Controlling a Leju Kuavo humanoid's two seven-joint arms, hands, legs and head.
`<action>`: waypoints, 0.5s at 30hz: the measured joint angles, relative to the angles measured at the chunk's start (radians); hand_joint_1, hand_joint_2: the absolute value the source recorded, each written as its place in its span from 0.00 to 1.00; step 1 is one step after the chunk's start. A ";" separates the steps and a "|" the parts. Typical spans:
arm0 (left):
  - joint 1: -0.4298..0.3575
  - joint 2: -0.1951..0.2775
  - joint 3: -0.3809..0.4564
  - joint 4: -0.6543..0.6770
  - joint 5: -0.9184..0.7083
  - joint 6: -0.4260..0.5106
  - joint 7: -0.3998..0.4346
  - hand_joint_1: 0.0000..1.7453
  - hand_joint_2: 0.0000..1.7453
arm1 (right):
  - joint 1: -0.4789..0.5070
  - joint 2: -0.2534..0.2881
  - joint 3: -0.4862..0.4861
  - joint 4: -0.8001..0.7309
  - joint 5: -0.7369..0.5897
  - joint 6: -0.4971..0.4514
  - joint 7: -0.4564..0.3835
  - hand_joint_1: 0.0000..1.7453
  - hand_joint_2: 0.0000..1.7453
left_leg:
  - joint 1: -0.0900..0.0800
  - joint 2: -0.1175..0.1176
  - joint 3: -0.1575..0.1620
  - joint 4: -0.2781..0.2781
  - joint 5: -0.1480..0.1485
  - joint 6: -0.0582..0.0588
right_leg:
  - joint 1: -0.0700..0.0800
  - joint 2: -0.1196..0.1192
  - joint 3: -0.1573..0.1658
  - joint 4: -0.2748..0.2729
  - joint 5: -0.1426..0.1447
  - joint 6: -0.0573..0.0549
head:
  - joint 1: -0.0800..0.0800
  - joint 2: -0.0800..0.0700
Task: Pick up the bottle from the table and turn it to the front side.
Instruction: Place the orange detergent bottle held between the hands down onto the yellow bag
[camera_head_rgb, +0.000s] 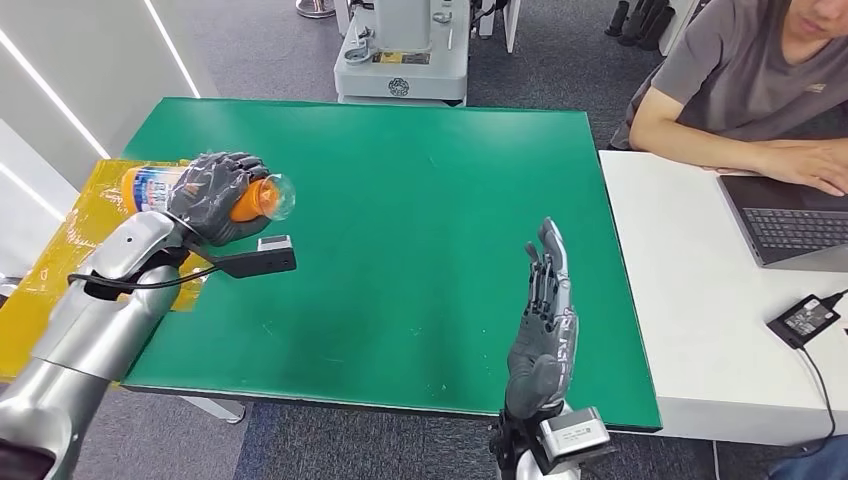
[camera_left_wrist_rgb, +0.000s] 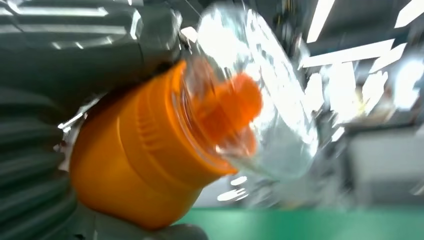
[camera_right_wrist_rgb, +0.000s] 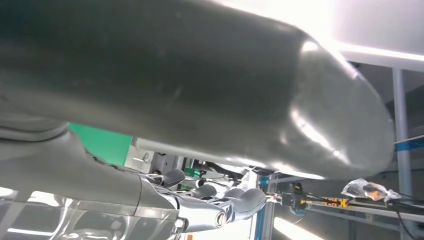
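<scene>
**Operator:** Left hand (camera_head_rgb: 215, 195) is wrapped around the bottle (camera_head_rgb: 200, 190), holding it on its side above the left edge of the green table (camera_head_rgb: 430, 210). Clear dome cap (camera_left_wrist_rgb: 260, 95) points toward the table's middle, label end toward the yellow sheet (camera_head_rgb: 60, 260). Right hand (camera_head_rgb: 543, 325) stands flat and holds nothing, fingers straight, over the near right part of the table.

**Second:** What worries you?

**Operator:** The fingers cover the orange shoulder and part of the label, so I judge a twist of the wrist could let the smooth body slide in the grasp. A drop would land it on the table edge or on the yellow sheet. My left wrist view is blurred, so I can't check contact closely.

**Second:** Count, big to small?

**Operator:** One green table, one white desk (camera_head_rgb: 690, 320), one person (camera_head_rgb: 750, 80) seated there, one yellow sheet, one laptop (camera_head_rgb: 790, 225), two hands, one bottle, one power adapter (camera_head_rgb: 805, 318).
</scene>
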 joint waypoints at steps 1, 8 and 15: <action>-0.009 0.021 -0.013 0.021 -0.022 -0.007 0.000 1.00 1.00 | 0.006 0.000 0.000 0.000 0.000 0.004 0.000 0.00 0.00 | 0.000 0.001 0.000 0.000 0.000 0.000 | 0.000 0.001 0.000 0.000 0.000 0.000 | 0.000 0.000; -0.093 0.130 -0.096 0.158 -0.130 -0.077 -0.034 1.00 1.00 | 0.035 0.016 -0.009 0.000 -0.004 0.029 -0.004 0.00 0.00 | 0.000 0.001 -0.001 0.000 0.000 0.000 | 0.000 0.001 -0.002 0.000 0.000 -0.001 | 0.000 0.000; -0.195 0.206 -0.191 0.304 -0.129 -0.159 -0.114 1.00 1.00 | 0.052 0.033 -0.027 0.008 -0.014 0.046 -0.008 0.00 0.00 | 0.000 0.000 -0.001 -0.001 0.000 -0.001 | 0.000 0.000 -0.002 0.000 0.000 -0.001 | 0.000 0.000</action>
